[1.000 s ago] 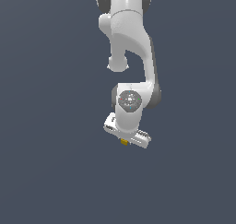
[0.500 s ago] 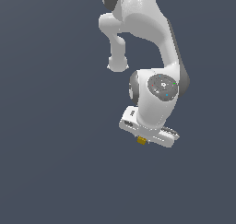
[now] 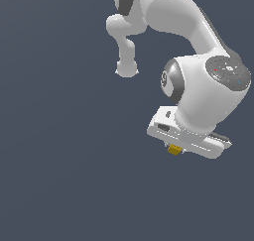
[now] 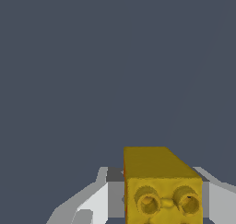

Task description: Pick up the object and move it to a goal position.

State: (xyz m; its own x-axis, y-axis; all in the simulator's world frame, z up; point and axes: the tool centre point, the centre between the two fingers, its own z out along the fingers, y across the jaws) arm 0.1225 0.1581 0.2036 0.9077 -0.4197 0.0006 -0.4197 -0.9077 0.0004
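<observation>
Yellow-orange block (image 3: pixel 173 149) sat clamped in your white gripper (image 3: pixel 176 150), low right of the exterior view. Only a small part showed below; a jolt could have shaken it loose.

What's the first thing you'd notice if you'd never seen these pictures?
The big white robot arm fills the exterior view's upper right against plain dark grey. Under its tool peeks a tiny yellow block. In the wrist view that block looks huge, held between the white fingers, showing two round bumps.
</observation>
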